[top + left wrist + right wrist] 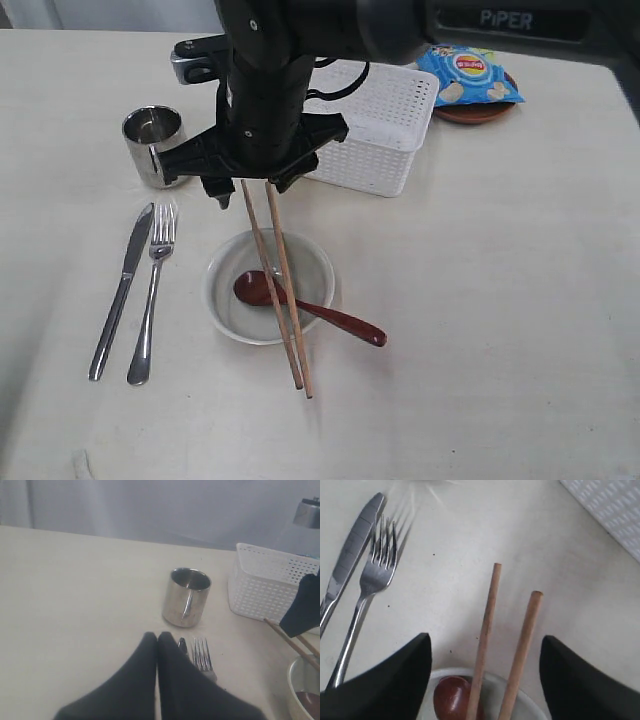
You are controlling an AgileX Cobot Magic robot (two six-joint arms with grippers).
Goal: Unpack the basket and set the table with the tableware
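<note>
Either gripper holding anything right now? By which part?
Nothing is held. The right gripper stands open with its jaws wide either side of the chopsticks, touching neither; they rest across the bowl. The left gripper is shut on nothing.

Under my right tool (485, 639) the chopsticks (281, 300) lie across the bowl (213, 290) holding the spoon (322, 313); knife (122, 290) and fork (152, 300) lie left, cup (153, 142) behind them.

The left hand (157, 636) has its dark fingers pressed together, with nothing between them, above the pale desk (75, 590). Just past the fingertips lie a knife (183, 645) tip and the fork (201, 652) tines. Beyond them a steel cup (186, 597) stands upright, near the white basket (270, 582). Chopsticks (292, 644) slant over a bowl (296, 680).
</note>
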